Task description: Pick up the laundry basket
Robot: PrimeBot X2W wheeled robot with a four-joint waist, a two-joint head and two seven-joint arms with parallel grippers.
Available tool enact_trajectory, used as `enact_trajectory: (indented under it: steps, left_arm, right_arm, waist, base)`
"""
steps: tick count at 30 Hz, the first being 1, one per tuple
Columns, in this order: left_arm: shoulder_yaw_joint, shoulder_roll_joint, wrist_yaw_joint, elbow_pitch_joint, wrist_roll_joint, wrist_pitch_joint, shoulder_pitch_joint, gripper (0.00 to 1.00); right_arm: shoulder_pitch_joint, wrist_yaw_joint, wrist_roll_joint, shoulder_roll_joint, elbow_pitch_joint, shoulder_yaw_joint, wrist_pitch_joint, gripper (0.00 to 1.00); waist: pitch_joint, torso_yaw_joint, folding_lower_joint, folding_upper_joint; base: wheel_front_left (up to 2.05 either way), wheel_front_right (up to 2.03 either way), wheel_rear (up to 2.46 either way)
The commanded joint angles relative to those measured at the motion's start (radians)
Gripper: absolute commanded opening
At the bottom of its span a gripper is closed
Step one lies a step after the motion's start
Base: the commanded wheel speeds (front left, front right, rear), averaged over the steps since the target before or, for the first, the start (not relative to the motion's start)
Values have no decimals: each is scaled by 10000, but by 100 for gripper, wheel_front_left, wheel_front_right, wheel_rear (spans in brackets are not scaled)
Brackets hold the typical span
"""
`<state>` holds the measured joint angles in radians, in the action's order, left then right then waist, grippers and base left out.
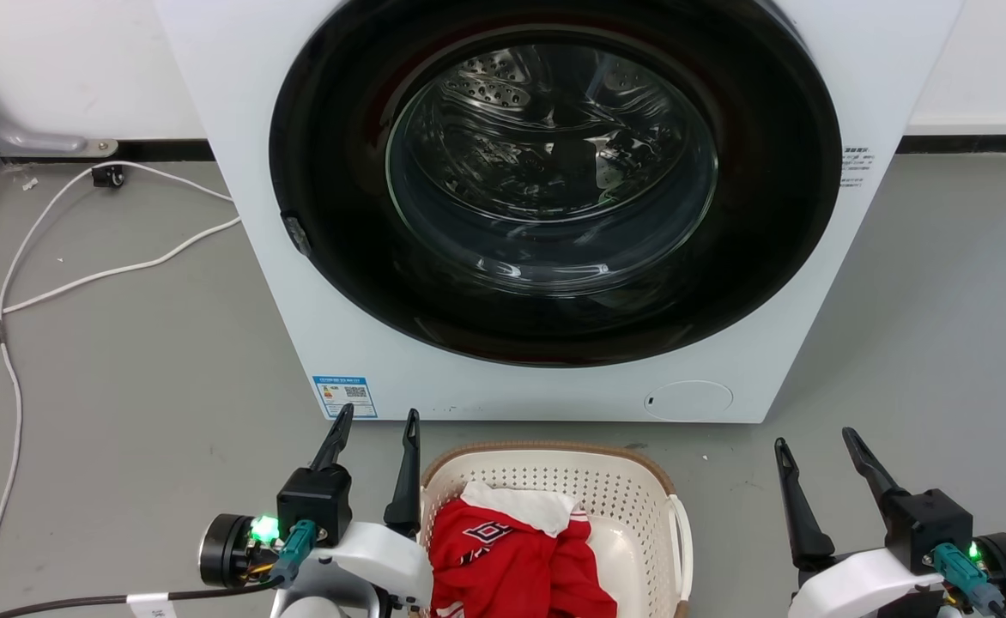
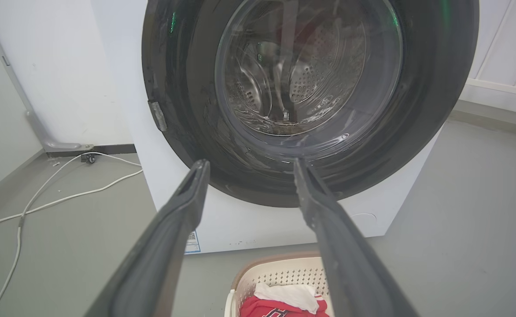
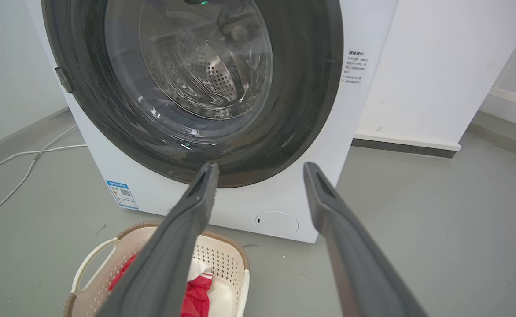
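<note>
Nearest the robot, the left pincer (image 1: 380,414) is spread and holds nothing; its inner finger stands just beside the left rim of the basket (image 1: 608,491), though the head view does not show whether they touch. The right pincer (image 1: 815,438) is also spread and bare, well apart from the basket's right handle (image 1: 683,541). Both point toward the washer.

The basket sits on the grey floor (image 1: 915,360) between the two arms, with a red garment (image 1: 512,558) and a white cloth (image 1: 520,502) inside. Just behind it is the washer (image 1: 554,390), its round door (image 1: 554,163) shut, and a white cable (image 1: 82,279) trails over the floor to the left.

By this showing, the pick-up has barely begun: no grip is made and the basket is not raised. Left to do are reaching the handles or rim, closing on them, and lifting, probably with both arms.
</note>
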<state>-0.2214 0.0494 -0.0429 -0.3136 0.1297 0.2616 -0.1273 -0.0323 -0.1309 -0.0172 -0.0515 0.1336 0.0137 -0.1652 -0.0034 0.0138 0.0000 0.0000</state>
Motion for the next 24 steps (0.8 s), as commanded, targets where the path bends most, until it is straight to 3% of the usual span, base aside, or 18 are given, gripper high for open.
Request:
enact_trajectory:
  steps: [1,12,24]
  left_arm:
    - [-8,16,-9,-13,-64,50,-115,100]
    - [163,14,-124,-434,2,40,-364,100]
    - [255,14,-56,-2616,581,40,-1774,100]
  right_arm:
    - [51,3,-8,22,32,-17,18,100]
    - [353,3,170,20,337,60,256,100]
    - [1805,3,646,-6,2289,222,436,100]
  waist:
    - [21,3,0,0]
    - [838,-79,0,0]
    - [3209,-201,0,0]
  base:
    - [0,0,0]
    - [0,0,0]
    - [0,0,0]
